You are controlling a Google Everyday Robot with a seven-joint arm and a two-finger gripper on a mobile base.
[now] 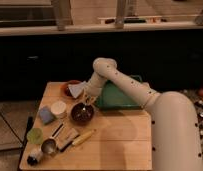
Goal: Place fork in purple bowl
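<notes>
The gripper (88,101) hangs just over the bowl's (80,118) far rim; the fork cannot be made out (neither at the gripper nor in the bowl). The robot's body (177,131) runs off the bottom edge.

The table (115,142) is pale, matt wood. On it the purple bowl (82,115) looks dark and glossy. The gripper (88,102), just above the bowl's rim, ends a smooth, satin-white arm (130,87). Nearer the camera than the bowl, a cup (48,146) shines like metal.

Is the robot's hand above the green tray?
No, the hand hangs above the purple bowl, beside the green tray.
</notes>
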